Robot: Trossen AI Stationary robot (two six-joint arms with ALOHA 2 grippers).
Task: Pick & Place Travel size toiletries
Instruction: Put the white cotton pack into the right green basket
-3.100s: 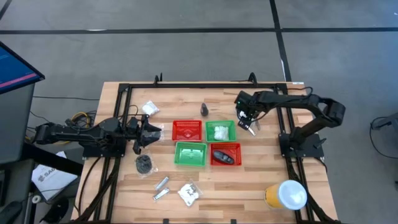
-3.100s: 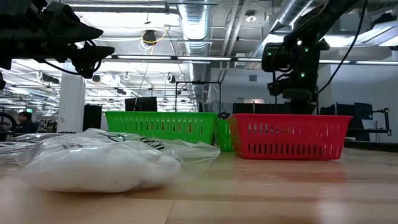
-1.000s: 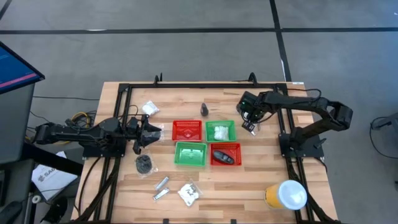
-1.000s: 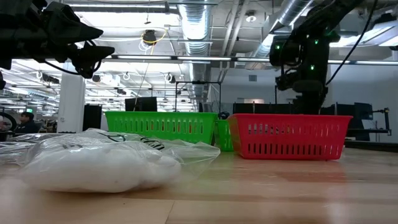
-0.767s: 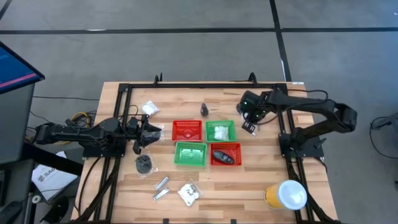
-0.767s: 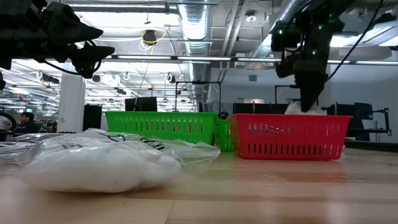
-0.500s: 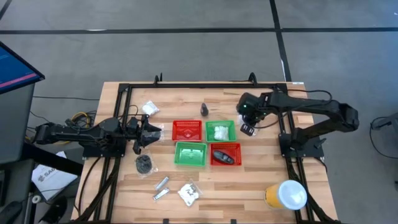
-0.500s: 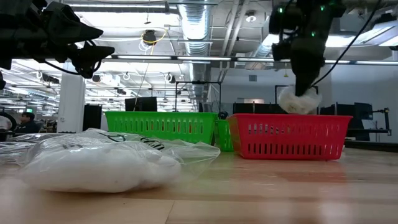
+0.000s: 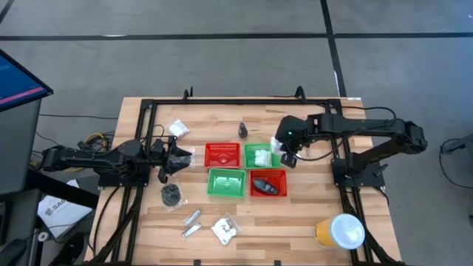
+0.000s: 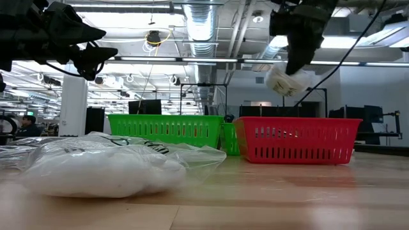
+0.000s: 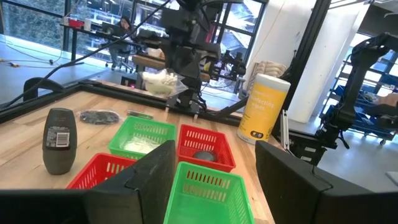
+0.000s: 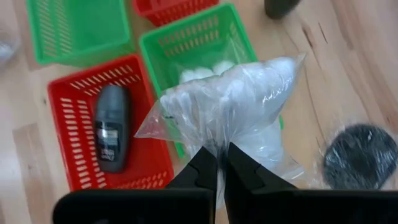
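My right gripper [image 12: 219, 167] is shut on a clear packet of white balls [image 12: 231, 107], one of the travel size toiletries, in the air beside the far green basket [image 9: 262, 157]. That basket holds another white packet [image 12: 200, 73]. A dark mini bottle [image 12: 112, 134] lies in the near red basket [image 9: 268, 183]. Another dark bottle [image 9: 242, 131] stands upright on the table. My left gripper [image 11: 214, 180] waits open above the table's left side, with nothing between its fingers. A white packet [image 9: 178, 128], a black coil [image 9: 171, 194], silver tubes [image 9: 192, 222] and another packet [image 9: 225, 230] lie on the left half. My right gripper pinches the packet's bunched clear film [image 12: 215, 147] at one end between its two fingers. The fingers come from above, slanting down. The packet [image 10: 286, 80] hangs below them, lifted clear of the table and higher than the baskets' rims.
A red basket [image 9: 222, 155] and a green basket [image 9: 226, 183] sit left of the filled ones. A black coiled piece [image 12: 360, 155] lies on the wood near my right gripper. A yellow tub with a white lid [image 9: 340, 231] stands at the near right corner.
My right gripper has risen and gone toward the table's left, toward the far green basket. The white packet has come up with it from behind the red basket and now hangs clear above the basket rims.
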